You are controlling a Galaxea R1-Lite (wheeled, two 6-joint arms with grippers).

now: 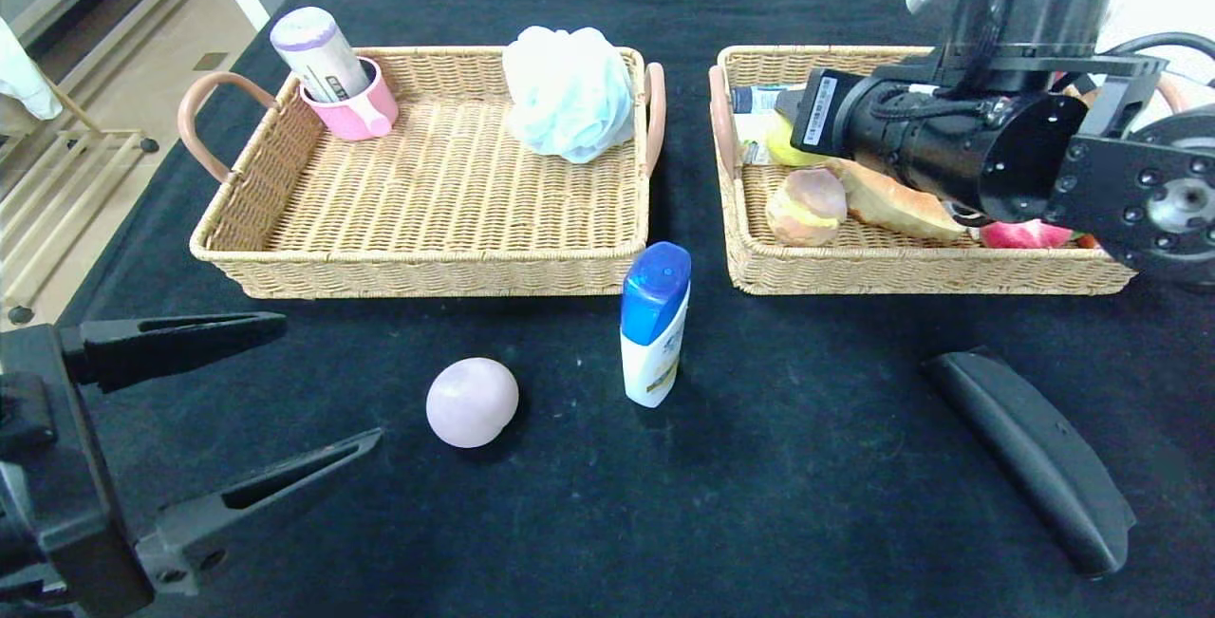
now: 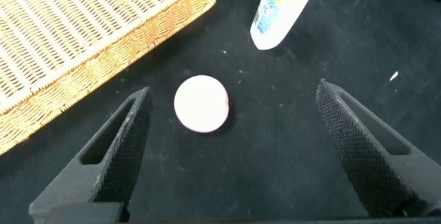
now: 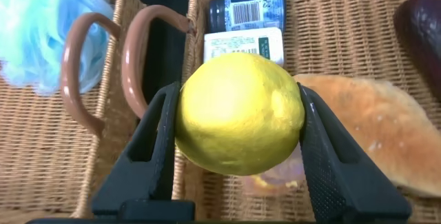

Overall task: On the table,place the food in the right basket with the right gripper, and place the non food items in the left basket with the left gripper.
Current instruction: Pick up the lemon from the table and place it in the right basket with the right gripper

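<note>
My right gripper (image 3: pixel 238 107) is shut on a yellow lemon (image 3: pixel 238 114) and holds it over the left part of the right basket (image 1: pixel 911 271); the lemon shows in the head view (image 1: pixel 790 148) behind the arm. That basket holds a bun (image 1: pixel 807 205), bread (image 1: pixel 897 205), a pink fruit (image 1: pixel 1025 234) and a packet (image 3: pixel 244 18). My left gripper (image 2: pixel 231 138) is open above the black cloth, near a pale pink ball (image 1: pixel 472 402), which also shows in the left wrist view (image 2: pixel 201 103). A white shampoo bottle (image 1: pixel 653 324) with a blue cap stands upright in front of the baskets.
The left basket (image 1: pixel 427 267) holds a pink cup (image 1: pixel 356 110) with a tube in it and a light blue bath pouf (image 1: pixel 568 91). A black curved object (image 1: pixel 1035 457) lies on the cloth at front right. The table's left edge borders the floor.
</note>
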